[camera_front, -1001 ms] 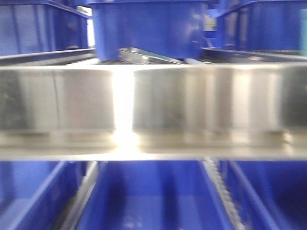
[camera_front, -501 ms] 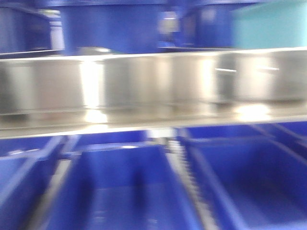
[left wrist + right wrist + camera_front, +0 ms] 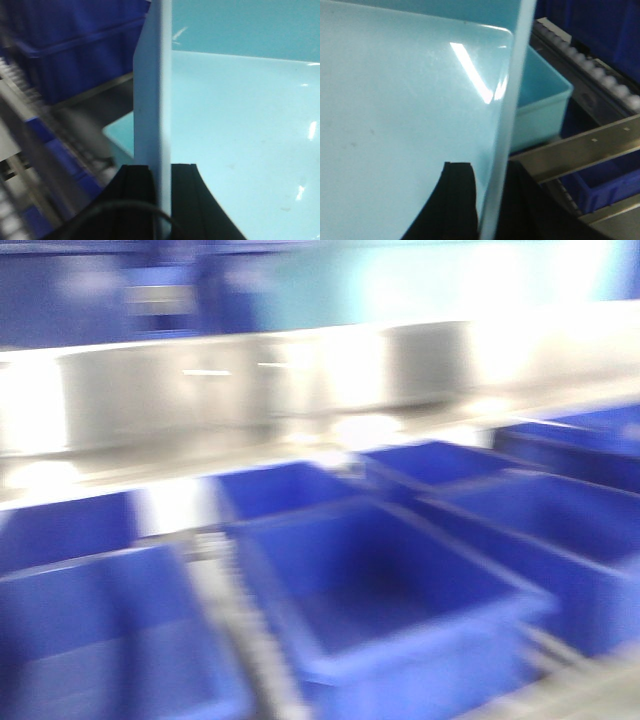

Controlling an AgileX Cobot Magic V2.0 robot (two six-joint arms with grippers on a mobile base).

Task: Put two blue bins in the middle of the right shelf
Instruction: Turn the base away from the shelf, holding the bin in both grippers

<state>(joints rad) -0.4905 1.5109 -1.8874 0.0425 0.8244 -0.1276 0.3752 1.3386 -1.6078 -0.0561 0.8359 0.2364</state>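
Observation:
A light blue bin fills both wrist views, and I look into its smooth inside. My left gripper is shut on the bin's left wall, one black finger outside and one inside. My right gripper is shut on the right wall in the same way. A second light blue bin sits lower, just beyond that wall. In the blurred front view a pale blue patch shows at the top; neither gripper shows there.
Several dark blue bins stand in rows on roller tracks below a steel shelf beam. More dark blue bins and rollers lie to either side. A steel rail runs under the right wall.
The front view has swung across the shelf: the steel beam has risen and tilted, the lower dark blue bins now fill the frame, and the pale blue patch at the top has spread.

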